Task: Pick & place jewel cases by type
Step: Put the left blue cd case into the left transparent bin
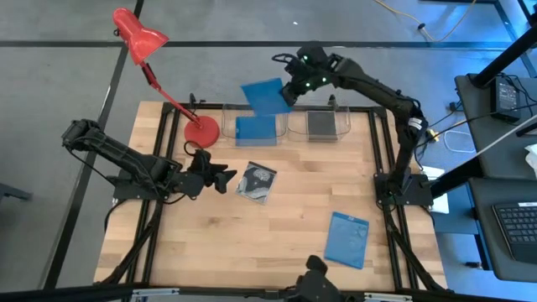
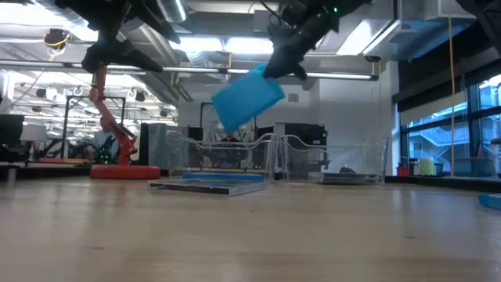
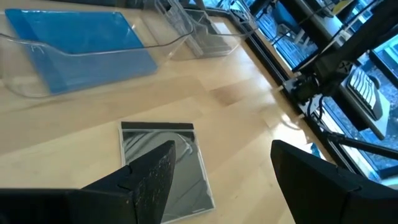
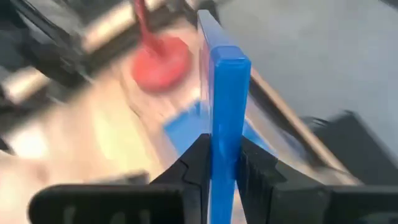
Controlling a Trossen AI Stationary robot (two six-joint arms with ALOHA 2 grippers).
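Two dark arms over a pale wooden table [image 1: 277, 226]. Right gripper [image 1: 291, 91] raised above the rear edge, clenched on a solid blue flat square jewel case [image 1: 264, 96], held clear of the wood and tilted. Edge-on in the right wrist view [image 4: 222, 124], pinched between both fingers [image 4: 193, 165]; broad face seen from the high and low views [image 2: 246, 98], hanging high above the trays.

Below it, a clear open-topped plastic tray [image 1: 256, 127] with a second blue case [image 1: 256, 128] lying flat inside; beside that, another clear tray [image 1: 327, 124] with a grey case [image 1: 321, 124].

Left gripper [image 1: 225, 179] hovering over mid-table, fingers spread wide and empty, just beside a clear case with silvery disc [image 1: 257, 182] flat on the wood. Left wrist view alone showing the case [image 3: 168, 168] partly behind one finger [image 3: 149, 180], not gripped.

Third blue case [image 1: 347, 239] flat near the front right, well apart from both grippers.

Red desk lamp [image 1: 201, 131] at rear left.
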